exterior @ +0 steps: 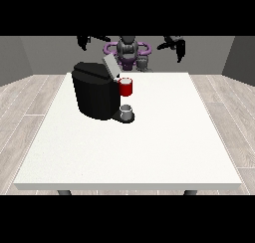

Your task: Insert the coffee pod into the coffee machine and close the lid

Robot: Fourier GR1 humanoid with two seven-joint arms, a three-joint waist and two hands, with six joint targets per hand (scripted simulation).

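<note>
A black coffee machine (95, 95) stands on the white table (149, 147), left of the middle. Its grey lid (110, 65) is tilted up and open. At the machine's front a red pod holder (126, 87) sticks out, its top uncovered. Below it a small grey cup sits at the machine's dark foot. Both hands hang high near the robot's body, far from the machine. The hand at the view's left (88, 40) and the hand at the view's right (174, 42) have relaxed fingers and hold nothing.
The robot's torso (128, 52) stands behind the table's far edge. Wooden floor surrounds the table. Bare white tabletop stretches right of and in front of the machine.
</note>
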